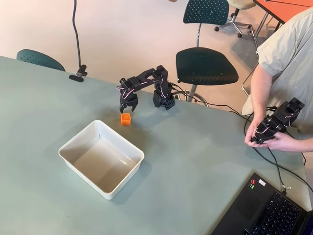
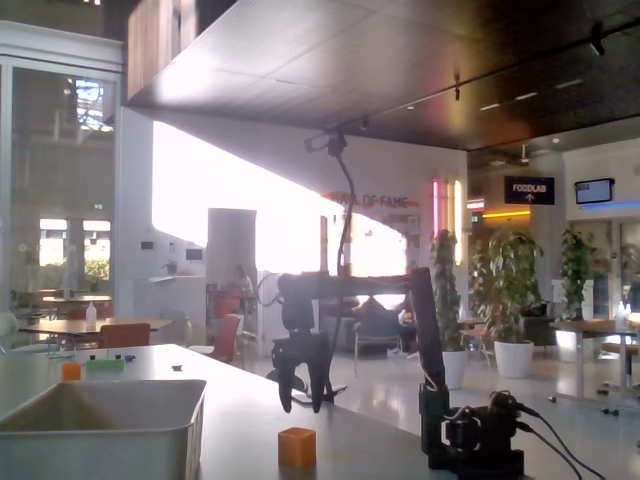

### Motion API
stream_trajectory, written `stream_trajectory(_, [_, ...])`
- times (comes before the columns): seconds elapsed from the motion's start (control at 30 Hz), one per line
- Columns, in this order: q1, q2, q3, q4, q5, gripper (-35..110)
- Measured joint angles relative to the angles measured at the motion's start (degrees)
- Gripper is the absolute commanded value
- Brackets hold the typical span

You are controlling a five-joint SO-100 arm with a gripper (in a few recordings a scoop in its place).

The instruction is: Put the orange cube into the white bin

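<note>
The orange cube [image 1: 126,119] [image 2: 297,447] sits on the grey-green table just beyond the far corner of the white bin [image 1: 71,157] [image 2: 105,443]. The bin holds nothing. My black gripper [image 1: 128,108] [image 2: 301,400] hangs open just above and slightly behind the cube, fingers pointing down, with a clear gap between fingertips and cube in the fixed view. Nothing is between the fingers.
The arm's base [image 1: 164,100] stands at the table's far edge, cables trailing right. A laptop [image 1: 266,208] lies at the near right corner. A person [image 1: 288,54] sits at the right edge. A clamp with a cable [image 1: 78,76] is at the far left edge.
</note>
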Motion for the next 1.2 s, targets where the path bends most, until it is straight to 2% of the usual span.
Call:
stream_trajectory(0.27, [1.67,-2.37,0.0,1.76,0.0,53])
stream_trajectory(0.7, [2.37,-2.37,0.0,1.76,0.0,65])
stream_trajectory(1.2, [1.49,-9.84,-0.35,-1.05,0.0,66])
